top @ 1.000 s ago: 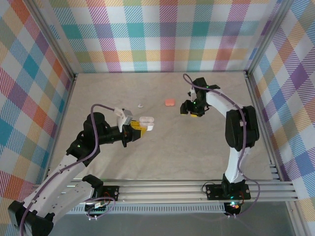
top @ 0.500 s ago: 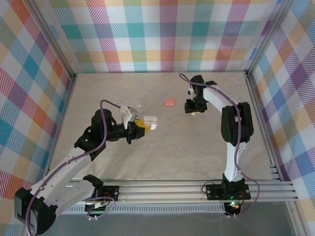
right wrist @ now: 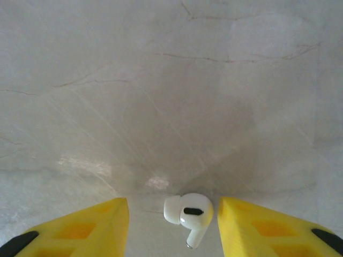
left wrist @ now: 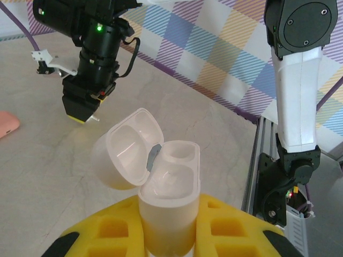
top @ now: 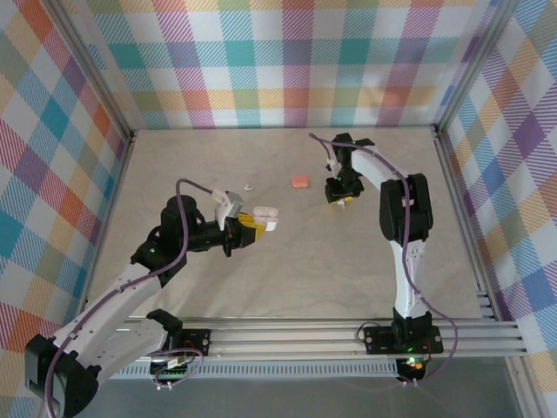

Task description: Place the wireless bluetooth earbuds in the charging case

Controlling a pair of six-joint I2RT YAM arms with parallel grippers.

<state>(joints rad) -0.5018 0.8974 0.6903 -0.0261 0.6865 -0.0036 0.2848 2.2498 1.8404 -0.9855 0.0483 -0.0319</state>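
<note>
My left gripper [top: 244, 226] is shut on the white charging case [top: 265, 215], left of the table's middle. In the left wrist view the case [left wrist: 169, 206] stands upright between the yellow fingers [left wrist: 236, 230]. Its lid [left wrist: 124, 155] is swung open to the left and both wells look empty. My right gripper [top: 341, 198] points down at the table at the back right. Its jaws stand open around a white earbud [right wrist: 191, 214] lying on the surface, with a gap on each side. A second small white earbud [top: 248, 186] lies behind the case.
A salmon-pink pebble-shaped case [top: 300, 181] lies shut on the table between the two grippers, also at the left edge of the left wrist view [left wrist: 6, 124]. Checked walls and an aluminium frame [top: 452, 174] enclose the table.
The right gripper has turned and lowered over the white earbud, and its jaws have narrowed. The left gripper moved the open case slightly right and then held still.
</note>
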